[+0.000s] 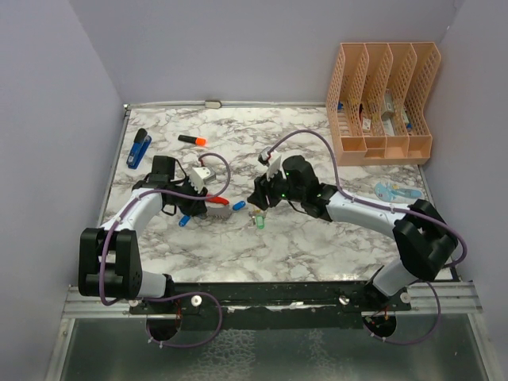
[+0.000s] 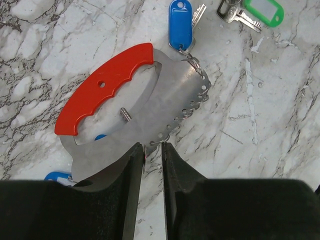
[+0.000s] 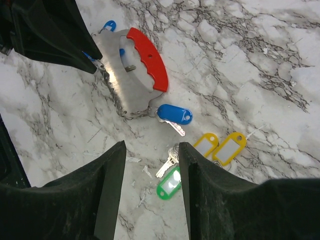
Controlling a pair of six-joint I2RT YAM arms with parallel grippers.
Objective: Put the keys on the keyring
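Now: left end effector narrowly parted, tips at keyring silver edge. Right end effector half-spread, empty, over green key on marble bench.

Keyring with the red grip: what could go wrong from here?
The left hand, slightly open, sits at the keyring's thin metal edge, so the keyring could slide loose. The green-tagged key lies flat close to the yellow-tagged ones; the right hand, open above, might push them or pick up two.

left gripper at keyring; keys beside right gripper
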